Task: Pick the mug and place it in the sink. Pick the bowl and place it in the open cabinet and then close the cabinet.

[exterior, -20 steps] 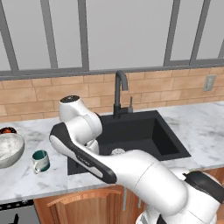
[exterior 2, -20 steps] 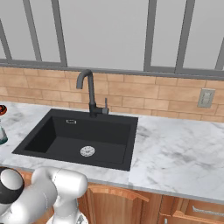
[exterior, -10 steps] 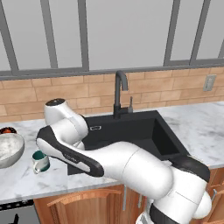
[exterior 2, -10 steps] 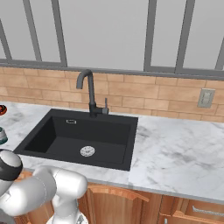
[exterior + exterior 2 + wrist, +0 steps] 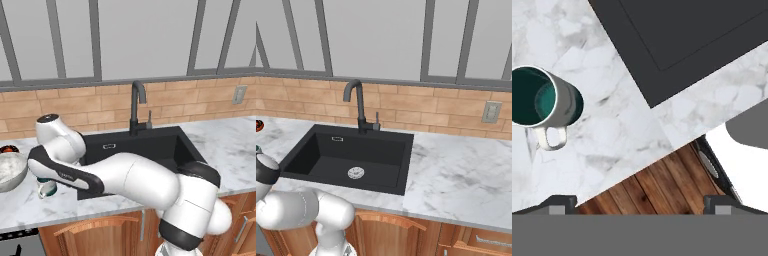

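The mug (image 5: 543, 98), white with a dark teal inside, stands upright on the marble counter at the left of the hand view, handle toward the counter's front edge. My gripper (image 5: 640, 204) hangs open above that front edge, to the mug's right, with nothing between its fingertips (image 5: 559, 202). In the left base view my arm arches over the mug (image 5: 47, 190), which peeks out beneath it. The speckled bowl (image 5: 10, 170) sits just left of the mug. The black sink (image 5: 150, 147) lies to the right, its basin bare around the drain (image 5: 356, 173). The cabinet is below the counter.
A tall black faucet (image 5: 136, 102) rises behind the sink (image 5: 351, 157). A small dark dish with red contents (image 5: 7, 149) stands behind the bowl. Wooden doors (image 5: 662, 182) run below the counter edge. Open marble counter (image 5: 456, 170) spreads right of the sink, under a wall outlet (image 5: 491, 112).
My arm has swung left along the counter, from beside the sink to over the mug. The gripper stayed open. The mug and bowl have not moved.
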